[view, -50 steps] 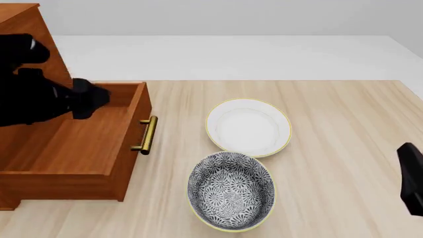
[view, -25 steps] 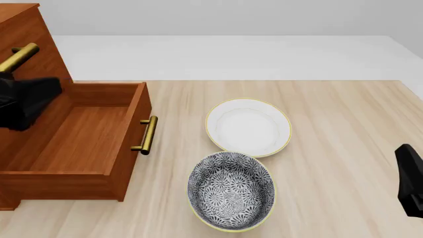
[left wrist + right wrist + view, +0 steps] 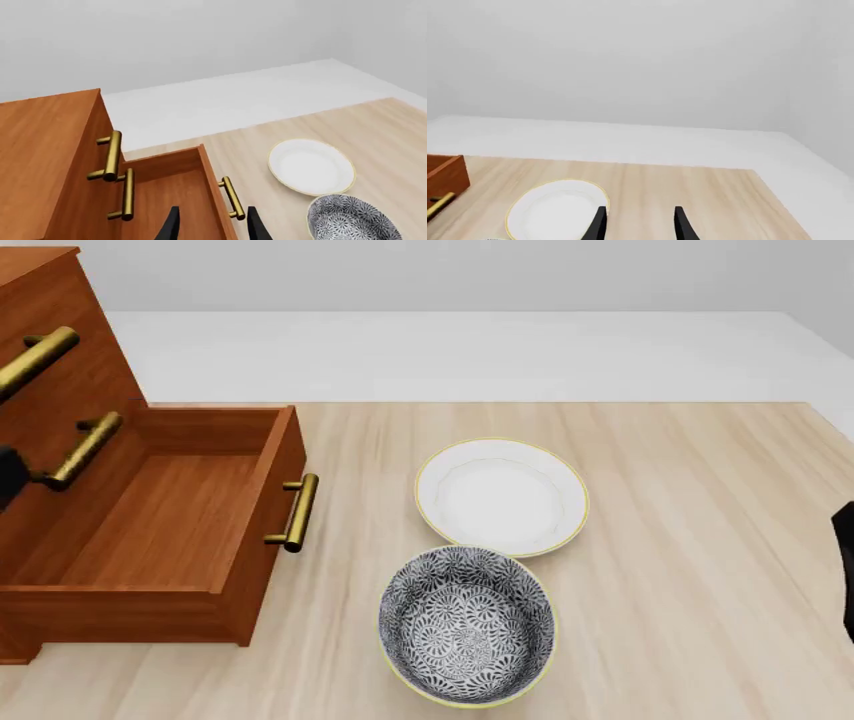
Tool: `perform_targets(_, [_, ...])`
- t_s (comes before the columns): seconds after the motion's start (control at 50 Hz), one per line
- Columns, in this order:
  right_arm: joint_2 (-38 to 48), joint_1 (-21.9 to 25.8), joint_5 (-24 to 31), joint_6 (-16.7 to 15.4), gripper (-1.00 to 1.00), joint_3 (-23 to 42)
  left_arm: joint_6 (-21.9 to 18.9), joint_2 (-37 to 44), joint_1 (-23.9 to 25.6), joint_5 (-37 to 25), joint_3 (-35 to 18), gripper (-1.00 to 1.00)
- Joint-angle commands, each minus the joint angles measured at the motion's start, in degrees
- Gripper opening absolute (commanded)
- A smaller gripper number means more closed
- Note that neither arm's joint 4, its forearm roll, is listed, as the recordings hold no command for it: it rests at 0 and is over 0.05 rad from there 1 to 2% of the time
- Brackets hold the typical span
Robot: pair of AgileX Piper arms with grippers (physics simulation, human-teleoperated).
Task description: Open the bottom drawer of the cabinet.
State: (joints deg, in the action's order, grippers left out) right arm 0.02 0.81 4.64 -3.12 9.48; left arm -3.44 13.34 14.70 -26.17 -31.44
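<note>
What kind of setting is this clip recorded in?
Probably a simulated tabletop test scene, not a real room: a light wood table against blank white surroundings, a wooden cabinet with its bottom drawer pulled open, and a white plate beside a patterned bowl.

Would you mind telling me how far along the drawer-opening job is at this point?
Done: the bottom drawer stands pulled well out of the cabinet, its inside bare. In hand: nothing; the left hand is open above the drawer, apart from its handle, and the right hand is open over the table. Left: seemingly nothing.
</note>
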Motion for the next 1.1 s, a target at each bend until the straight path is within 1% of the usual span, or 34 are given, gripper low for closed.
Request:
perform_targets(0.02, [0.0,1.4,4.7,-5.0,1.0,7.1,-2.7,-8.4,-0.4,-1.0,0.9,1.0])
perform_targets(0.04, [0.0,1.5,4.7,-6.3,1.0,7.5,-2.7,-9.2,-0.3,-1.3,0.4,1.0])
perform_targets(0.06, [0.0,1.5,5.4,-6.5,1.0,8.6,-3.3,-10.2,-0.6,-1.5,0.0,1.0])
perform_targets(0.08, [0.0,1.3,6.1,-6.0,1.0,9.5,-3.5,-10.2,-0.7,-1.6,0.0,1.0])
perform_targets(0.12, [0.0,1.3,7.1,-6.3,1.0,10.7,-3.5,-10.2,-0.6,-1.8,0.1,1.0])
perform_targets(0.16, [0.0,1.8,7.3,-8.3,1.0,11.9,-4.4,-11.3,-0.5,-2.2,0.0,1.0])
perform_targets(0.18, [0.0,1.7,7.7,-7.8,1.0,12.4,-4.7,-11.5,-0.1,-2.3,0.1,1.0])
perform_targets(0.26, [0.0,1.9,10.3,-9.4,1.0,15.9,-5.8,-13.1,0.5,-2.9,-0.2,1.0])
perform_targets(0.32, [0.0,2.2,12.0,-9.1,1.0,18.2,-6.4,-13.3,0.8,-2.5,-0.8,1.0])
perform_targets(0.34, [0.0,2.4,12.4,-9.9,1.0,19.3,-7.3,-13.3,1.2,-1.9,-1.3,1.0])
perform_targets(0.36, [0.0,2.9,12.2,-10.4,1.0,21.2,-7.2,-13.3,1.0,-1.6,-1.7,1.0])
perform_targets(0.38, [0.0,2.3,12.9,-10.6,1.0,22.2,-8.1,-13.3,1.6,-1.2,-1.8,1.0])
perform_targets(0.4, [0.0,3.1,14.4,-10.7,1.0,23.2,-8.6,-13.3,1.8,-1.0,-2.0,1.0])
perform_targets(0.44, [0.0,3.3,15.3,-10.6,1.0,25.3,-8.3,-13.3,1.7,-1.2,-2.2,1.0])
perform_targets(0.46, [0.0,3.4,15.6,-11.1,1.0,26.4,-9.4,-13.3,2.1,-0.6,-2.5,1.0])
perform_targets(0.48, [0.0,3.7,16.2,-11.1,1.0,27.3,-9.2,-13.3,2.2,-0.8,-2.8,1.0])
perform_targets(0.5, [0.0,4.0,16.6,-11.8,1.0,28.7,-9.3,-13.3,2.3,-0.9,-3.2,1.0])
perform_targets(0.54, [0.0,3.6,17.8,-12.0,1.0,31.4,-11.0,-13.3,2.5,0.0,-4.1,1.0])
perform_targets(0.58, [0.0,3.7,19.3,-11.9,1.0,32.7,-10.3,-13.3,2.2,-1.0,-4.3,1.0])
perform_targets(0.6, [0.0,3.8,19.9,-12.8,1.0,34.0,-9.7,-13.3,1.7,-0.5,-5.5,1.0])
perform_targets(0.66, [0.0,3.7,21.1,-13.0,1.0,35.7,-11.0,-13.3,1.8,-1.2,-6.4,1.0])
perform_targets(0.68, [0.0,3.7,21.4,-12.9,1.0,36.1,-12.3,-13.3,2.4,-0.8,-7.0,1.0])
perform_targets(0.72, [0.0,3.8,21.9,-13.0,1.0,36.3,-11.8,-13.3,2.2,-2.1,-8.3,1.0])
perform_targets(0.76, [0.0,3.9,22.2,-13.7,1.0,36.9,-12.7,-13.3,2.2,-2.3,-9.9,1.0])
perform_targets(0.82, [0.0,3.8,24.0,-13.3,1.0,38.7,-12.6,-13.3,2.2,-3.7,-11.3,1.0])
perform_targets(0.84, [0.0,3.8,24.6,-13.3,1.0,39.2,-13.4,-13.3,2.1,-3.6,-12.1,1.0])
perform_targets(0.86, [0.0,3.8,25.8,-13.3,1.0,40.3,-13.1,-13.3,2.1,-4.6,-12.5,1.0])
perform_targets(0.9, [0.0,4.1,27.4,-13.6,1.0,41.8,-15.2,-13.3,2.7,-4.5,-13.9,1.0])
perform_targets(0.94, [0.0,4.5,29.3,-13.3,1.0,43.4,-13.9,-13.3,2.0,-6.5,-15.7,1.0])
perform_targets(0.96, [0.0,4.5,30.0,-13.8,1.0,43.8,-14.6,-13.3,2.1,-6.3,-16.9,1.0])
perform_targets(1.0, [0.0,4.3,32.1,-13.3,1.0,45.3,-15.0,-13.3,1.9,-7.1,-18.0,1.0])
perform_targets(1.02, [0.0,4.5,32.5,-13.3,1.0,45.7,-15.1,-13.3,2.1,-7.4,-18.1,1.0])
perform_targets(1.06, [0.0,5.0,34.5,-13.7,1.0,47.3,-16.4,-13.3,2.0,-7.9,-20.0,1.0])
perform_targets(1.1, [0.0,5.2,36.2,-13.4,1.0,48.5,-16.1,-13.3,2.0,-9.3,-20.7,1.0])
